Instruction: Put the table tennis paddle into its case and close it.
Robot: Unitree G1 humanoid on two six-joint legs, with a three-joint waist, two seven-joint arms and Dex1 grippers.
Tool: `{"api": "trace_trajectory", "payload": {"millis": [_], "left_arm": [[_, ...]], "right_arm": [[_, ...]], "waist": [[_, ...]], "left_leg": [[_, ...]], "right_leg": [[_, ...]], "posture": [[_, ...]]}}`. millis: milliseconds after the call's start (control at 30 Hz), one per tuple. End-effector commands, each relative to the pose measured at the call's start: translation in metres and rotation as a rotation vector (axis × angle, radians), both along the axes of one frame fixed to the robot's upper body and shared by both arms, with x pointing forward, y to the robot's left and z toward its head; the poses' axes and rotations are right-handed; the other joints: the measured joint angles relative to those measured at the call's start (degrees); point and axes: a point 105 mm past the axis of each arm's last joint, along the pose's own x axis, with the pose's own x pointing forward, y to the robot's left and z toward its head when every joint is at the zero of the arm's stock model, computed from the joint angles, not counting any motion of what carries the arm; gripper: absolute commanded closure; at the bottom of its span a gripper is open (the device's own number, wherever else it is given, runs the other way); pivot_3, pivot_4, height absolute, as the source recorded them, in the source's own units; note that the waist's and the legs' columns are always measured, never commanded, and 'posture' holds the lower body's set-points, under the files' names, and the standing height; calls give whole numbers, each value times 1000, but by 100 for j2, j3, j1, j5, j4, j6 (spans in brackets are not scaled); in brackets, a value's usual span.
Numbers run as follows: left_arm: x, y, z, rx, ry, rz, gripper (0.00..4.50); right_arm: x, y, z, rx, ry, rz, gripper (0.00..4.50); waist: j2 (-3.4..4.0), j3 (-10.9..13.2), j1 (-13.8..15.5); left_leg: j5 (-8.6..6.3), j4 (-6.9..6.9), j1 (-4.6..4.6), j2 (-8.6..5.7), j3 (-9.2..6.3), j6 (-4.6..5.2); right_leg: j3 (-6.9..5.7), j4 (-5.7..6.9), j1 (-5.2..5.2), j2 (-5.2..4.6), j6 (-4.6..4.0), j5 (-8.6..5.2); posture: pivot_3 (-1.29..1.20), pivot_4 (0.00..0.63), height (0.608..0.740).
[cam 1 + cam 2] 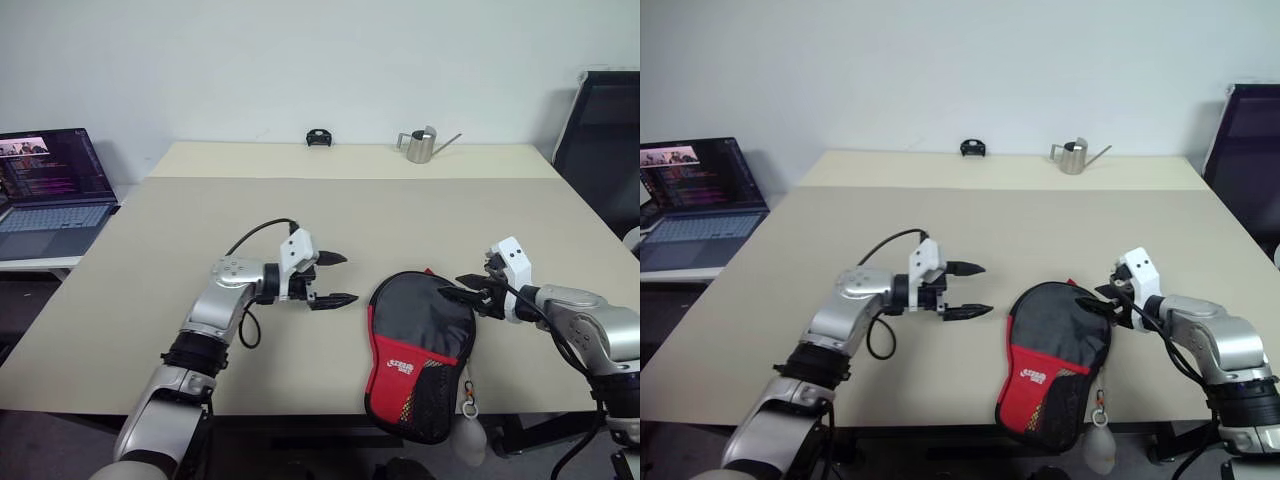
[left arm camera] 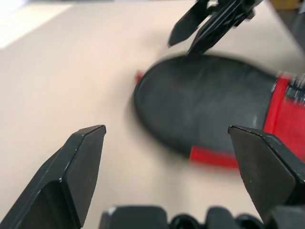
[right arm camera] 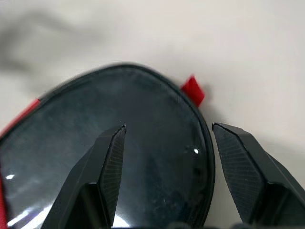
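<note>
Nearest me, the case (image 1: 420,355) lies flat at the near edge of the desk (image 1: 350,215), toward its near right corner, with its red lower panel and mesh pocket hanging a little over that edge and a pale ball (image 1: 468,408) dangling beside it on a clip. Its rounded black top points away from me, and a small red tab (image 3: 193,89) sticks out at the rim there. Whether the table tennis paddle is inside it I cannot tell; the case looks shut and flat from here. My right gripper (image 1: 470,290) sits at the far right rim of the case, fingers apart and holding nothing, with one tip over the black fabric and the other just outside the rim in the right wrist view. My left gripper (image 1: 335,279) hangs above the desk just to the left of the case, pointing toward it, its two fingers spread wide and empty, clear of the fabric. Along the far edge of the desk stand a small black object (image 1: 319,137) and, further right, a little metal watering can (image 1: 422,146) with a long spout. Off the left edge, an open laptop (image 1: 48,190) sits on a lower surface, screen lit. A dark chair (image 1: 605,140) stands beyond the far right corner.
</note>
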Motion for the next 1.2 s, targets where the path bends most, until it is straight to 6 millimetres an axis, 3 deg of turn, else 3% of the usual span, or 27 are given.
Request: {"api": "trace_trajectory", "payload": {"millis": [33, 133, 200, 500, 700, 967, 1200], "left_arm": [[-2, 5, 17, -19, -63, 12, 0], [-3, 7, 16, -19, -68, 31, 0], [-4, 7, 16, -19, -69, 35, 0], [-5, 15, 15, -3, -74, 72, 0], [-5, 20, 14, 4, -76, 88, 0], [-6, 21, 14, 9, -77, 95, 0], [-8, 20, 13, 8, -80, 97, 0]], "right_arm": [[10, -4, -1, 1, -7, -12, 1364], [15, -5, -12, 10, 35, -30, 1364], [17, -6, -16, 19, 54, -32, 1741], [24, 2, -17, 23, 83, 11, 4482], [33, 19, -10, 13, 51, 62, 4482], [60, 68, 24, 38, -71, 167, 4482], [80, 96, 43, 32, -135, 209, 4482]], "waist": [[0, 0, 14], [0, 0, 22], [1, 0, 21], [1, -1, -13], [1, 0, -142], [3, 2, -292], [7, 6, -234]], "left_leg": [[0, 0, 0, -2, 0, 0], [0, 0, -1, -2, 0, 0], [0, 0, -1, 1, -1, 0], [0, 2, 8, 2, 1, 0], [0, 2, 14, 4, 5, 0], [0, -4, 37, 21, 21, 0], [0, -6, 27, 15, 16, 0]], "right_leg": [[0, 0, 0, -1, 0, 0], [-1, -1, 0, -6, 0, 0], [-1, 0, 0, -23, -1, 1], [1, 10, 1, -24, -2, 1], [4, 13, 3, -25, -3, 2], [18, 22, 5, -10, -15, 10], [12, 14, 2, -19, -16, 10]], "posture": [[0, 150, 740], [0, 150, 740], [0, 150, 740], [0, 150, 740], [0, 150, 740], [0, 150, 740], [0, 150, 740]]}}
